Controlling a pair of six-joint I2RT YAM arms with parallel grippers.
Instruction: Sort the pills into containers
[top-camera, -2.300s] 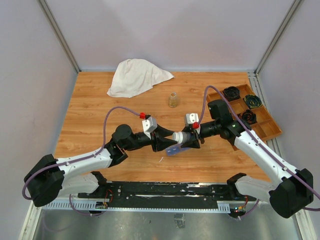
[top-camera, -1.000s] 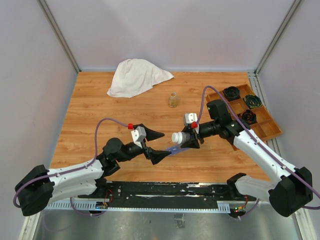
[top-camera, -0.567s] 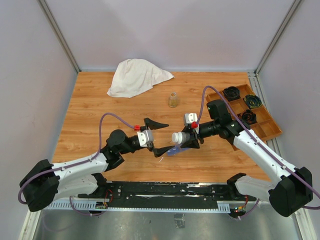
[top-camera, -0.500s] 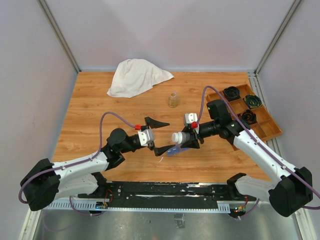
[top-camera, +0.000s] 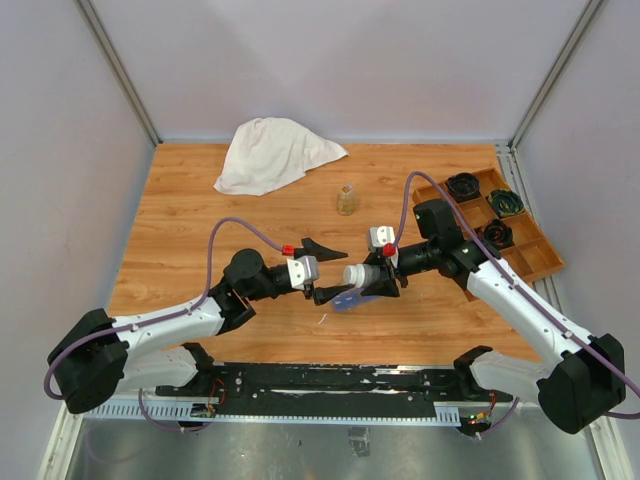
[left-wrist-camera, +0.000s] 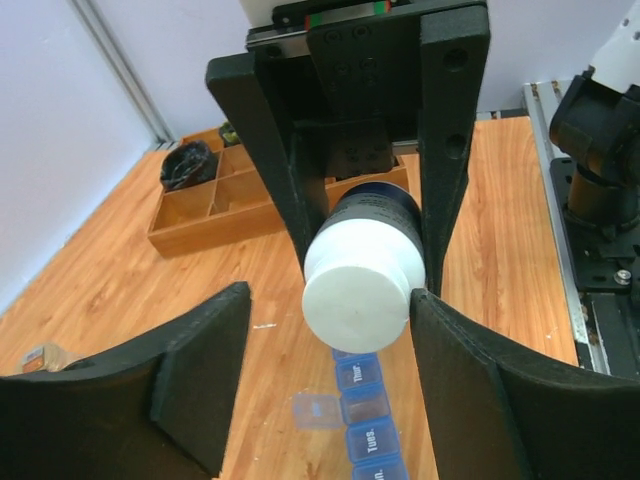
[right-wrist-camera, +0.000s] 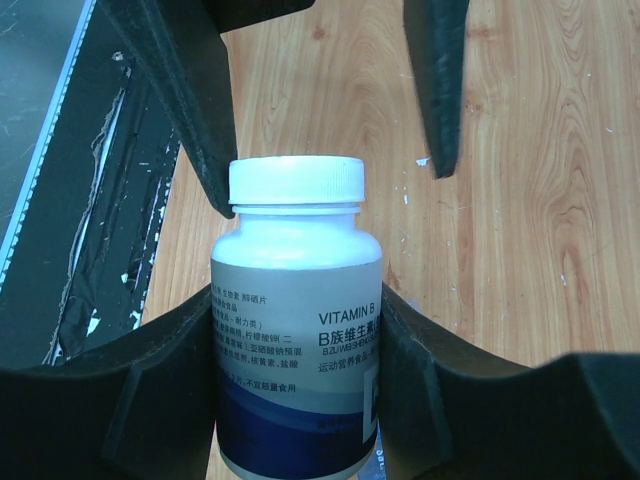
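Observation:
A white pill bottle (right-wrist-camera: 297, 340) with a blue band and a "VITAMIN B" label lies level above the table, with my right gripper (right-wrist-camera: 297, 300) shut on its body. Its white cap (left-wrist-camera: 362, 300) points at my left gripper (left-wrist-camera: 328, 300), which is open. One left finger (left-wrist-camera: 470, 380) touches the cap's side, while the other (left-wrist-camera: 200, 380) stands apart from it. From above, the left gripper (top-camera: 335, 273) meets the bottle (top-camera: 357, 274) held by the right gripper (top-camera: 385, 278). The blue containers (left-wrist-camera: 370, 430) lie on the table below, one lid flipped open. No pills show.
A crumpled white cloth (top-camera: 275, 152) lies at the back left. A small glass jar (top-camera: 347, 200) stands behind the grippers. The brown wooden divided tray (top-camera: 540, 265) at the right edge holds black round pieces (top-camera: 463, 185).
My left gripper has swung in towards the bottle's cap and its jaws have opened wider. The right arm and the bottle have stayed put.

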